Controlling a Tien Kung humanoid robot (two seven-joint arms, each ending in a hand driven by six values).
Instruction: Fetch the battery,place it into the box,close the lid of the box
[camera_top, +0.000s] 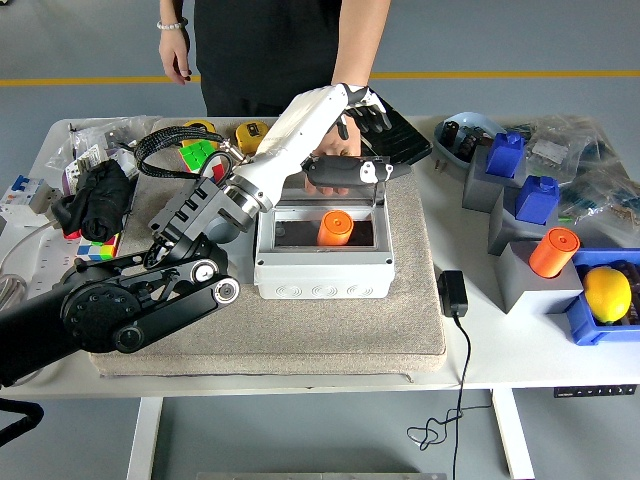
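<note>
White counter (520, 350) fills the head view, cluttered at both ends, with a beige mat (330, 330) laid in its middle, probably to keep things from sliding. On the mat stands a grey box (322, 262), open at the top, and the orange battery (336, 227) already lies inside it, near the middle. So fetching and placing look done; only the lid is left.

The clear lid (345, 172) stands raised at the box's far edge. The left hand (352, 135) reaches over the box from the left and sits at the lid's top edge. Its fingers (372, 108) are spread above the lid while the thumb lies along the lid's upper rim, so they hold nothing firmly that I can see; the pose suits hooking the lid to swing it forward and down. Behind the lid a person's hand (335, 150), with a watch (352, 97) on the wrist, rests on the box's far edge, apparently steadying it. The right arm is not in view.

A black adapter (452, 293) and its cord lie just right of the mat, clear of the box.
</note>
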